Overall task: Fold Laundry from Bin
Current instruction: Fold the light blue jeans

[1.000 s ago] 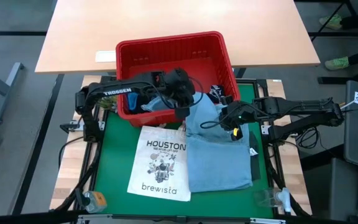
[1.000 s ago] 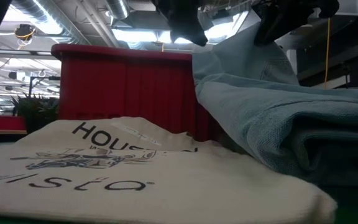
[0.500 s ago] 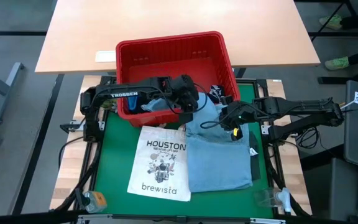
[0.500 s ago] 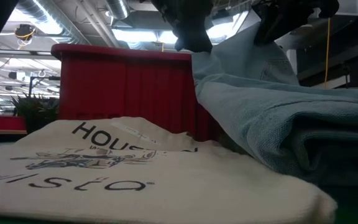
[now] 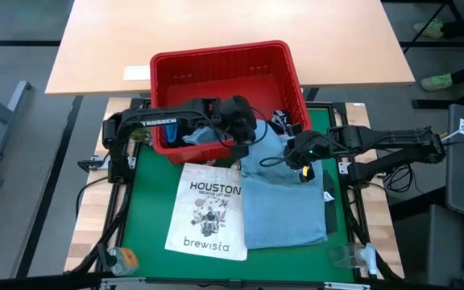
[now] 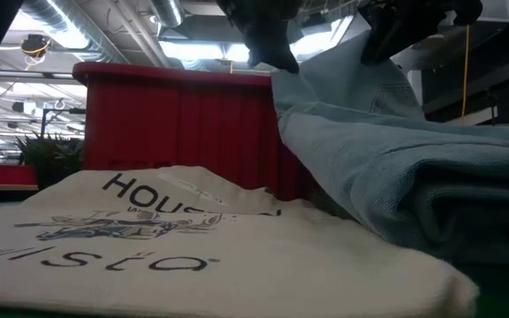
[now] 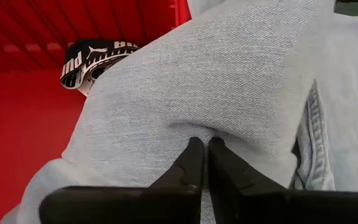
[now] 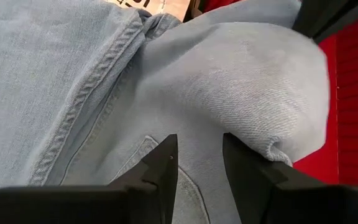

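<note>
Where denim shirt (image 7: 229,81) bunches, left gripper (image 7: 199,163) pinched, waistband (image 7: 92,56) half-hidden

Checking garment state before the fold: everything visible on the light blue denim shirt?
The denim shirt is light blue woven cloth with stitched seams. It lies rumpled on the green mat beside the tote bag, one end draped over the red bin rim. The left gripper is shut on a fold; the right gripper straddles another.
</note>
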### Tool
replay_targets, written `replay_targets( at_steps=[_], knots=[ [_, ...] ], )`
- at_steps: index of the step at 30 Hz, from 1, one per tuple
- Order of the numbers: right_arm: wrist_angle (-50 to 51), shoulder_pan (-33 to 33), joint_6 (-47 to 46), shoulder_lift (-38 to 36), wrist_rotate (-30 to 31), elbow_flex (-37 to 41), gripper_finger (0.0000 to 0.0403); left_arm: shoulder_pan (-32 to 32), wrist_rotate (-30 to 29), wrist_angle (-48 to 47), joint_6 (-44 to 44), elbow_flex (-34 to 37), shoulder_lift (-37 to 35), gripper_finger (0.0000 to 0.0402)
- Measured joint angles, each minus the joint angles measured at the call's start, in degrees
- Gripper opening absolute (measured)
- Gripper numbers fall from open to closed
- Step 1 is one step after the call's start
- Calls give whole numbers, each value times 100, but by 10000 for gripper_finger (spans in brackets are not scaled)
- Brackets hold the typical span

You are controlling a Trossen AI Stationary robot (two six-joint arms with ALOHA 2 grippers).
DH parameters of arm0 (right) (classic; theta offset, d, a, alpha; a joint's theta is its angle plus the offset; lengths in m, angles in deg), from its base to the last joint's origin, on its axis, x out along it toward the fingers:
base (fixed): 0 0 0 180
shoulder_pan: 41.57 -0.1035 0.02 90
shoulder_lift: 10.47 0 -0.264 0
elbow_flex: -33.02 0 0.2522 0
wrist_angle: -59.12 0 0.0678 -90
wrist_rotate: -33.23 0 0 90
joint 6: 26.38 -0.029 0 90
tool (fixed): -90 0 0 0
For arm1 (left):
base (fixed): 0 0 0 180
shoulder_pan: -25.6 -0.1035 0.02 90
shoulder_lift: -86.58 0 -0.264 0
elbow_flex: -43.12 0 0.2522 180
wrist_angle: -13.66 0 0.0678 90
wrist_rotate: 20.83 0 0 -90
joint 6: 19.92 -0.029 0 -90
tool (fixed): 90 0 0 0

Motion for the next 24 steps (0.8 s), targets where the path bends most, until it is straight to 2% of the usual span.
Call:
replay_targets(
  at_steps=[10, 16, 24],
  knots=[
    [367, -7, 0, -184, -4, -414, 127, 466, -50, -270, 65, -397, -253, 2],
    [435, -7, 75, -436, -29, -746, 127, 964, -66, -365, 582, -383, -250, 1],
    [251, -4, 0, -716, -160, -752, 127, 1691, -130, -336, 1271, -292, 11, 2]
  ],
)
